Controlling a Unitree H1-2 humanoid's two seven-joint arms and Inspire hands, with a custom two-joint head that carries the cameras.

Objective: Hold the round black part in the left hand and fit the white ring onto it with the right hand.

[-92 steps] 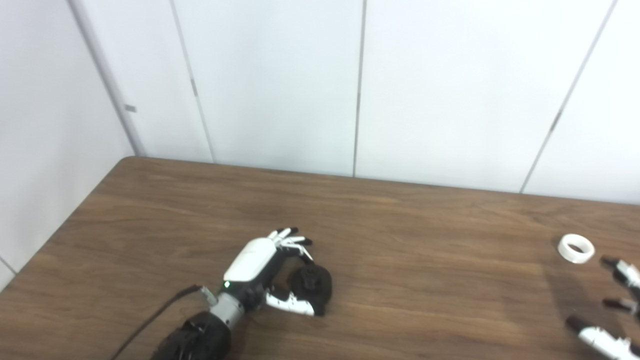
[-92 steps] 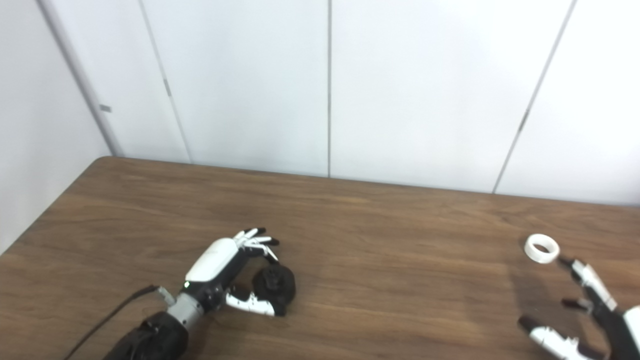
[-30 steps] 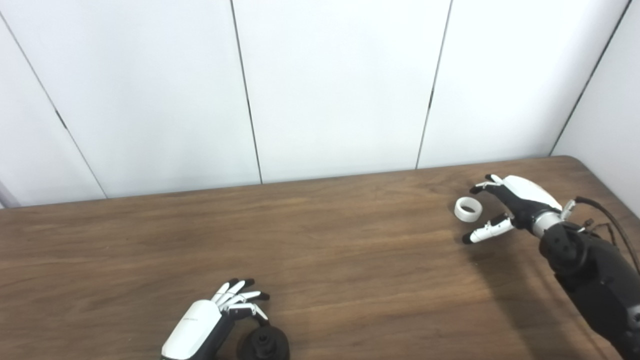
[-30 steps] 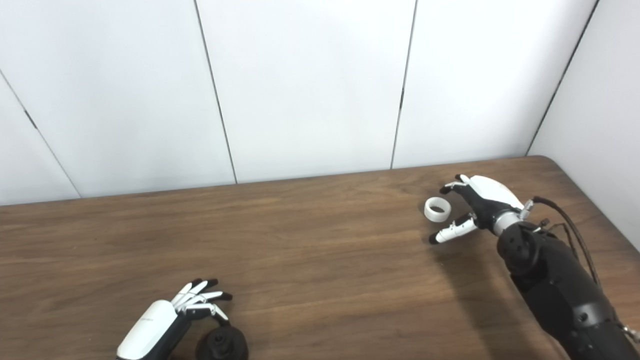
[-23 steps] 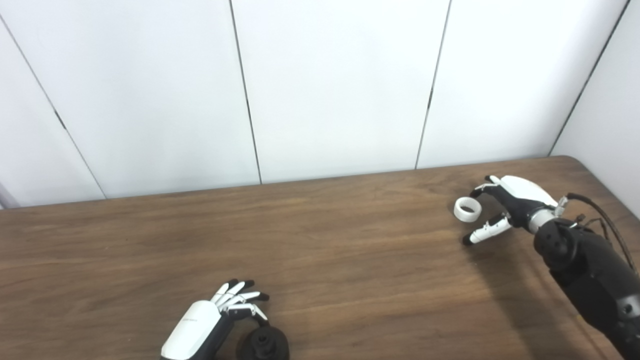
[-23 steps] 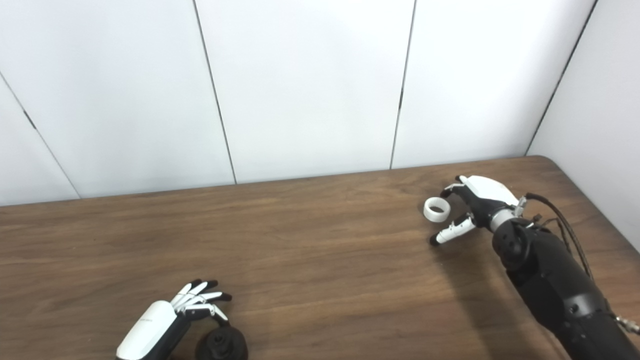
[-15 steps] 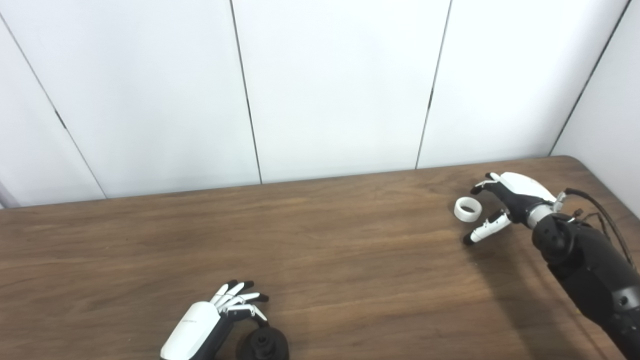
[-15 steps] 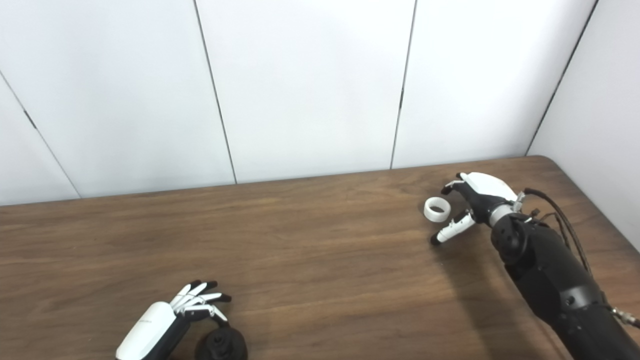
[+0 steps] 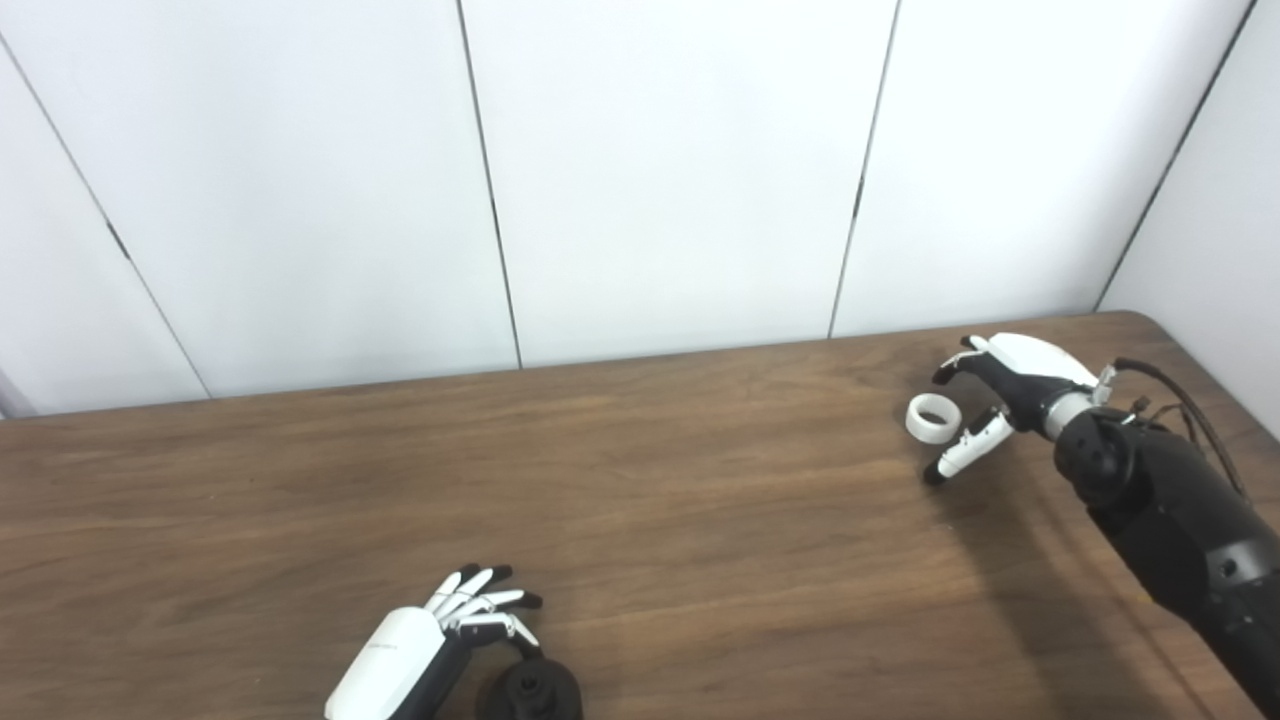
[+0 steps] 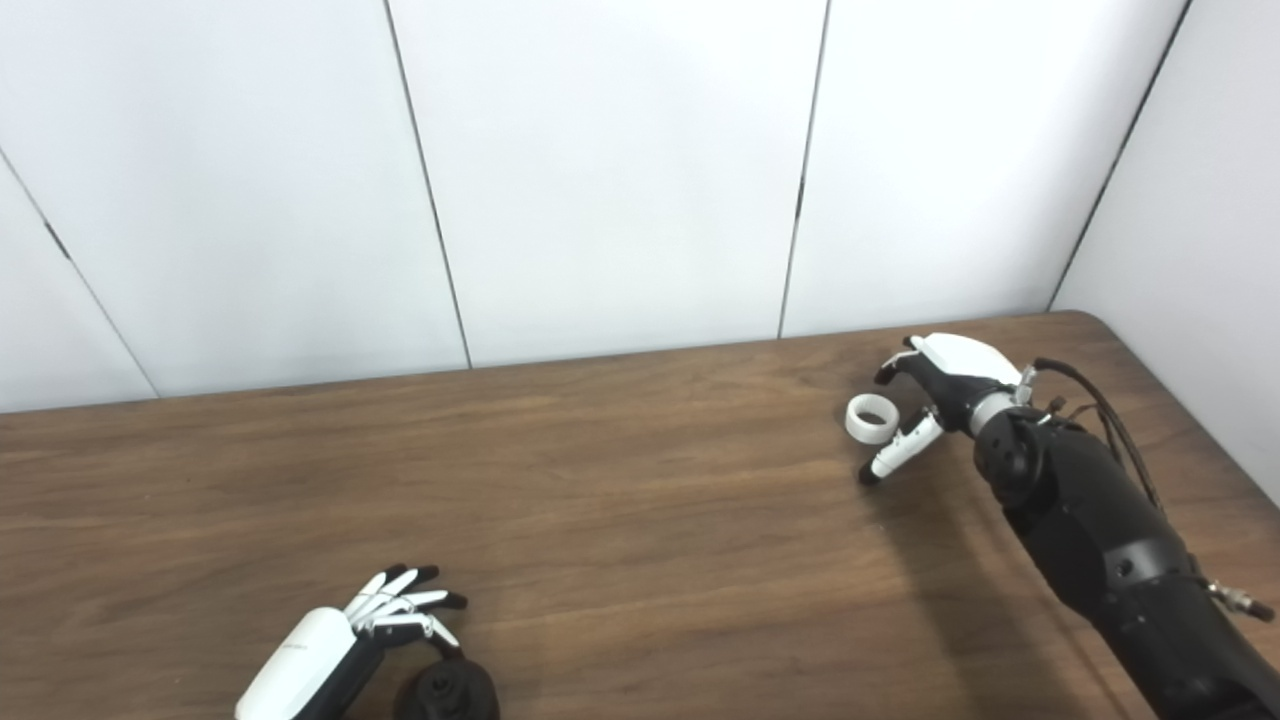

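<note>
- Your right hand (image 9: 1005, 385) is hovering at the far right of the table (image 9: 700, 500), fingers spread, gripping nothing.
- The white ring (image 9: 932, 418) is lying just left of it, between fingers and thumb.
- Your left hand (image 9: 440, 645) is cupping the round black part (image 9: 530, 690) at the near edge; I cannot tell whether it is gripping.

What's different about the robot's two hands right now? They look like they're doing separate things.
The left hand sits at the near edge, fingers curled over the round black part; the right hand is far across the table, beside the white ring. The right hand is open, thumb and fingers spread either side of the ring, holding nothing; whether the left hand grips its part is unclear. Both are white-backed with dark fingertips.
</note>
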